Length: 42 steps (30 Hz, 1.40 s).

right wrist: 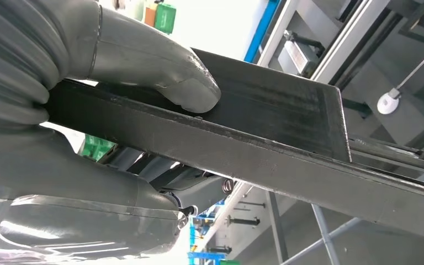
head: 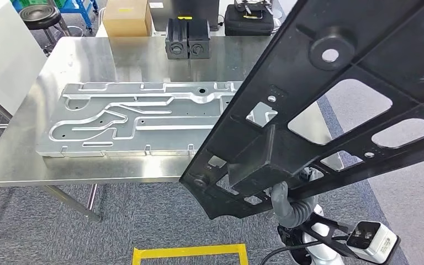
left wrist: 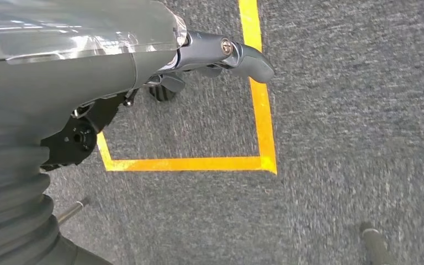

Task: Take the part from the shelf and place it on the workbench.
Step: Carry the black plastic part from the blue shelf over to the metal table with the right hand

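Right hand (right wrist: 143,99) clamps the part (head: 331,105), thumb pressed on a flat rib; the part, a black matte webbed frame with cutouts, is held tilted above the brushed-steel tabletop (head: 121,61) edge. Left hand (left wrist: 199,61) hangs over grey carpet, fingers apart, holding nothing.
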{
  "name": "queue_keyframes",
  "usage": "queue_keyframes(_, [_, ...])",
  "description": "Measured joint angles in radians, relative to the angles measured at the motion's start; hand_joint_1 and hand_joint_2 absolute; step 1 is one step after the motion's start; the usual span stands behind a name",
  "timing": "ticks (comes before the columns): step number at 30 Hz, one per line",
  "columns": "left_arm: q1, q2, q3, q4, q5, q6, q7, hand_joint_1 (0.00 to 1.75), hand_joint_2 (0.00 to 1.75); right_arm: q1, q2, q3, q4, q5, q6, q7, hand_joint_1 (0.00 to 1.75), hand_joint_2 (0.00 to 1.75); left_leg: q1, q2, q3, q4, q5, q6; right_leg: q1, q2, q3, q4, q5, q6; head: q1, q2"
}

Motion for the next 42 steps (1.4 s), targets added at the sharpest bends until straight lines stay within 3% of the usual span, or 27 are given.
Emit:
queue_keyframes(2, [0.0, -0.002, 0.0, 0.0, 0.0, -0.002, -0.004, 0.0, 1.75, -0.007, 0.0, -0.008, 0.0, 0.005, -0.001, 0.001, 1.75, 1.75, 0.001, -0.001, 0.021, 0.0, -0.016, -0.007, -0.002, -0.003, 0.036, -0.126, 0.096, -0.003, 0.0, 0.0])
queue_keyframes(3, [0.0, -0.003, 0.0, 0.0, 0.0, -0.004, -0.006, 0.0, 1.75, -0.012, 0.0, -0.013, 0.0, 0.009, -0.003, 0.003, 1.75, 1.75, 0.001, -0.001, 0.03, 0.0, -0.024, -0.012, 0.0, -0.004, 0.058, -0.19, 0.127, -0.006, 0.0, 0.0])
queue_keyframes(5, [-0.003, -0.003, 0.0, 0.0, 0.0, -0.008, -0.012, 0.0, 1.75, -0.028, 0.0, -0.029, 0.005, 0.019, -0.011, 0.007, 1.75, 1.75, -0.001, 0.0, 0.039, 0.001, -0.035, -0.024, 0.005, -0.006, 0.08, -0.257, 0.15, -0.018, 0.0, 0.0])
queue_keyframes(8, [-0.005, -0.003, 0.0, 0.0, 0.0, -0.011, -0.016, 0.0, 1.75, -0.067, 0.0, -0.062, 0.026, 0.045, -0.034, 0.021, 1.75, 1.75, -0.001, 0.002, 0.04, 0.023, -0.037, -0.042, 0.005, -0.002, 0.091, -0.265, 0.149, -0.039, 0.0, 0.0])
queue_keyframes(10, [-0.008, -0.005, 0.0, 0.0, 0.0, -0.014, -0.018, 0.0, 1.75, -0.12, -0.002, -0.086, 0.056, 0.093, -0.075, 0.041, 1.75, 1.75, 0.001, 0.0, -0.001, 0.1, -0.056, -0.048, 0.003, 0.0, 0.103, -0.269, 0.147, -0.05, 0.0, 0.0])
queue_keyframes(13, [-0.01, -0.007, 0.0, 0.0, 0.0, -0.022, -0.027, 0.0, 1.75, -0.226, -0.014, -0.114, 0.148, 0.201, -0.174, 0.093, 1.75, 1.75, 0.002, -0.001, -0.122, 0.282, -0.127, -0.054, 0.007, 0.003, 0.109, -0.27, 0.139, -0.06, 0.0, 0.0])
queue_keyframes(14, [-0.011, -0.007, 0.0, 0.0, 0.0, -0.025, -0.029, 0.0, 1.75, -0.267, -0.021, -0.12, 0.194, 0.232, -0.207, 0.111, 1.75, 1.75, 0.002, -0.001, -0.149, 0.307, -0.132, -0.054, 0.009, 0.005, 0.111, -0.269, 0.136, -0.061, 0.0, 0.0])
queue_keyframes(15, [-0.011, -0.007, 0.0, 0.0, 0.0, -0.026, -0.03, 0.0, 1.75, -0.31, -0.028, -0.125, 0.242, 0.257, -0.235, 0.128, 1.75, 1.75, 0.002, -0.001, -0.16, 0.297, -0.115, -0.053, 0.011, 0.006, 0.114, -0.268, 0.133, -0.061, 0.0, 0.0])
queue_keyframes(16, [-0.011, -0.007, 0.0, 0.0, 0.0, -0.027, -0.028, 0.0, 1.75, -0.355, -0.034, -0.128, 0.298, 0.286, -0.264, 0.146, 1.75, 1.75, 0.002, -0.001, -0.152, 0.249, -0.075, -0.05, 0.012, 0.007, 0.119, -0.268, 0.13, -0.061, 0.0, 0.0])
queue_keyframes(17, [-0.011, -0.007, 0.0, 0.0, 0.0, -0.027, -0.026, 0.0, 1.75, -0.402, -0.039, -0.128, 0.354, 0.316, -0.289, 0.163, 1.75, 1.75, 0.001, 0.0, -0.131, 0.179, -0.024, -0.046, 0.013, 0.008, 0.123, -0.266, 0.126, -0.059, 0.0, 0.0])
queue_keyframes(19, [-0.013, -0.008, 0.0, 0.0, 0.0, -0.025, -0.019, 0.0, 1.75, -0.504, -0.046, -0.118, 0.486, 0.389, -0.334, 0.199, 1.75, 1.75, -0.003, 0.002, -0.095, 0.062, 0.035, -0.037, 0.015, 0.009, 0.126, -0.262, 0.121, -0.053, 0.0, 0.0])
queue_keyframes(21, [-0.015, -0.008, 0.0, 0.0, 0.0, -0.022, -0.013, 0.0, 1.75, -0.593, -0.049, -0.1, 0.61, 0.448, -0.362, 0.22, 1.75, 1.75, -0.008, 0.002, -0.088, 0.03, 0.043, -0.026, 0.017, 0.01, 0.122, -0.261, 0.118, -0.042, 0.0, 0.0])
queue_keyframes(24, [-0.016, -0.011, 0.001, 0.0, 0.0, -0.014, -0.007, 0.0, 1.75, -0.693, -0.049, -0.06, 0.758, 0.535, -0.399, 0.248, 1.75, 1.75, -0.002, -0.002, -0.081, 0.016, 0.058, -0.01, 0.018, 0.005, 0.115, -0.245, 0.102, -0.026, 0.0, 0.0])
queue_keyframes(26, [-0.017, -0.014, 0.002, 0.001, 0.0, -0.013, -0.007, 0.0, 1.75, -0.761, -0.043, -0.022, 0.85, 0.622, -0.435, 0.282, 1.75, 1.75, 0.002, -0.002, -0.076, 0.009, 0.06, -0.004, 0.014, 0.002, 0.072, -0.157, 0.056, -0.018, 0.0, 0.0])
queue_keyframes(28, [-0.019, -0.014, 0.002, 0.001, 0.0, -0.015, -0.01, 0.0, 1.75, -0.82, -0.034, 0.033, 0.941, 0.731, -0.47, 0.325, 1.75, 1.75, 0.002, -0.002, -0.074, 0.008, 0.057, -0.001, 0.008, 0.001, -0.003, -0.023, 0.006, -0.01, 0.0, 0.0])
queue_keyframes(29, [-0.02, -0.014, 0.002, 0.001, 0.0, -0.017, -0.011, 0.0, 1.75, -0.843, -0.029, 0.065, 0.988, 0.787, -0.482, 0.347, 1.75, 1.75, 0.003, -0.002, -0.071, 0.009, 0.054, -0.001, 0.005, 0.0, -0.03, 0.02, 0.001, -0.007, 0.0, 0.0])
queue_keyframes(30, [-0.02, -0.014, 0.002, 0.001, 0.0, -0.019, -0.011, 0.0, 1.75, -0.861, -0.024, 0.097, 1.032, 0.833, -0.487, 0.364, 1.75, 1.75, 0.003, -0.004, -0.068, 0.009, 0.051, -0.003, 0.002, 0.0, -0.04, 0.024, 0.017, -0.005, 0.0, 0.0])
queue_keyframes(31, [-0.02, -0.014, 0.002, 0.001, 0.0, -0.022, -0.01, 0.0, 1.75, -0.876, -0.018, 0.126, 1.07, 0.866, -0.489, 0.377, 1.75, 1.75, 0.004, -0.006, -0.064, 0.011, 0.048, -0.005, 0.0, -0.001, -0.029, -0.011, 0.05, -0.004, 0.0, 0.0])
queue_keyframes(33, [-0.021, -0.014, 0.002, 0.001, 0.0, -0.024, -0.009, 0.0, 1.75, -0.899, -0.01, 0.165, 1.123, 0.893, -0.491, 0.388, 1.75, 1.75, 0.005, -0.01, -0.059, 0.014, 0.039, -0.012, -0.002, -0.003, 0.028, -0.149, 0.129, -0.007, 0.0, 0.0])
queue_keyframes(34, [-0.022, -0.014, 0.002, 0.001, 0.0, -0.025, -0.009, 0.0, 1.75, -0.911, -0.007, 0.177, 1.14, 0.896, -0.493, 0.39, 1.75, 1.75, 0.004, -0.012, -0.059, 0.018, 0.035, -0.017, 0.0, -0.003, 0.051, -0.209, 0.152, -0.01, 0.0, 0.0])
queue_keyframes(35, [-0.023, -0.014, 0.002, 0.001, 0.0, -0.025, -0.009, 0.0, 1.75, -0.922, -0.002, 0.188, 1.157, 0.898, -0.496, 0.391, 1.75, 1.75, 0.003, -0.013, -0.061, 0.019, 0.033, -0.022, 0.001, -0.003, 0.064, -0.243, 0.162, -0.014, 0.0, 0.0])
queue_keyframes(39, [-0.022, -0.013, 0.002, 0.001, 0.0, -0.025, -0.008, 0.0, 1.75, -0.947, 0.01, 0.219, 1.213, 0.902, -0.504, 0.392, 1.75, 1.75, 0.002, -0.012, -0.064, 0.024, 0.022, -0.044, 0.004, -0.001, 0.073, -0.265, 0.159, -0.036, 0.0, 0.0])
queue_keyframes(40, [-0.022, -0.013, 0.002, 0.001, 0.0, -0.025, -0.008, 0.0, 1.75, -0.952, 0.013, 0.225, 1.225, 0.902, -0.504, 0.393, 1.75, 1.75, 0.003, -0.011, -0.073, 0.048, 0.007, -0.048, 0.003, -0.002, 0.078, -0.269, 0.159, -0.043, 0.0, 0.0])
queue_keyframes(42, [-0.021, -0.013, 0.002, 0.002, 0.0, -0.025, -0.008, 0.0, 1.75, -0.962, 0.019, 0.234, 1.242, 0.902, -0.505, 0.392, 1.75, 1.75, 0.004, -0.01, -0.125, 0.159, -0.046, -0.054, 0.003, -0.001, 0.085, -0.273, 0.156, -0.053, 0.0, 0.0])
